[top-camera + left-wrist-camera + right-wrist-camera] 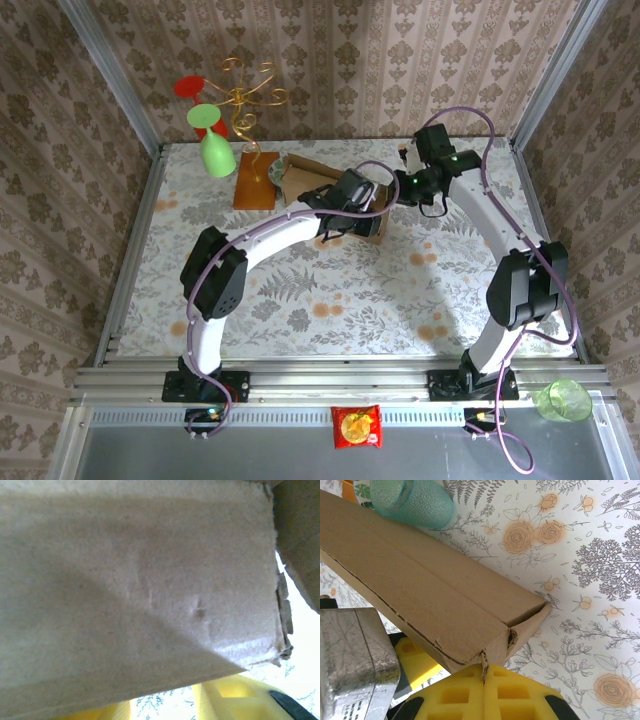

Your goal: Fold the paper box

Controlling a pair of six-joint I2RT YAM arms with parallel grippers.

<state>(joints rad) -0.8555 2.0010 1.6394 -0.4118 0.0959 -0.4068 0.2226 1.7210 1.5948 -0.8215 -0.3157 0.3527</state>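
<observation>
The brown corrugated cardboard box lies at 9 o'clock of the right gripper, which is pressed together at the box's corner. The left gripper is nearer, over the box; whether it grips I cannot tell.

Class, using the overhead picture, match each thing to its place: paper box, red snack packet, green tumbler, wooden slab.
Things:
1. paper box
2. red snack packet
3. green tumbler
4. wooden slab

Places:
A. bottom right corner of the view, off the table
B. on the table, far side, just left of the carton
C. bottom middle of the view, off the table
D. on the table, far side, near the centre

Pairs: 1-D, 2-C, 3-A, 4-B
</observation>
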